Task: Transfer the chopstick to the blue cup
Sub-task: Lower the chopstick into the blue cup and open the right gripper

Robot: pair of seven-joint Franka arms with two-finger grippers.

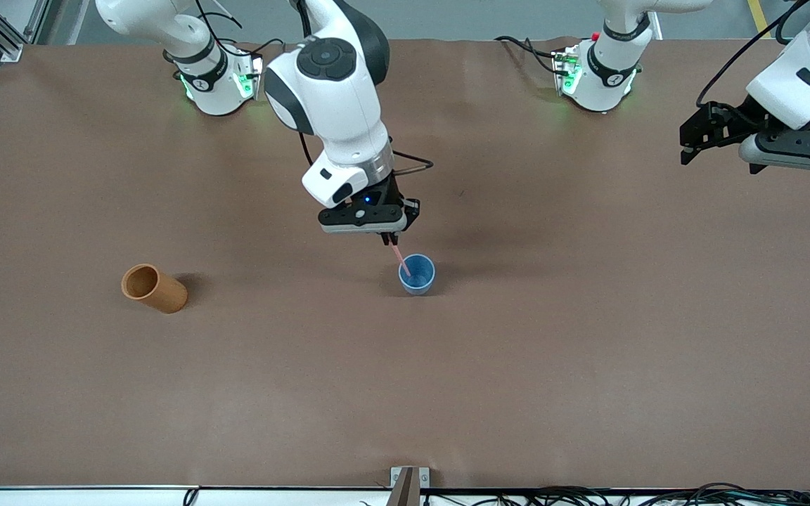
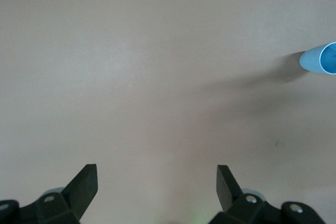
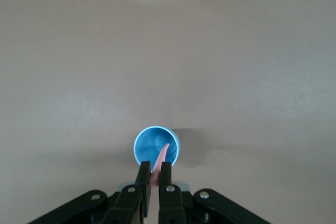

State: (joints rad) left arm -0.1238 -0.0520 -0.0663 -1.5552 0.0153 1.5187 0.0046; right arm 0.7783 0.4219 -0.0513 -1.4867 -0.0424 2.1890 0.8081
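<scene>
Standing upright near mid-table: blue cup (image 1: pixel 417 274), mouth open upward. Slanting down into that mouth: chopstick (image 1: pixel 401 260), lower tip inside the cup, upper end pinched between the clenched fingers of the right gripper (image 1: pixel 389 239), just above the cup's rim on the side toward the robot bases. Toward the right arm's end, about level with the blue cup: orange-brown cup (image 1: pixel 154 287), well apart. Up over the left arm's end of the brown table (image 1: pixel 588 365): left gripper (image 1: pixel 686 151), fingers spread, grasping nothing, waiting.
</scene>
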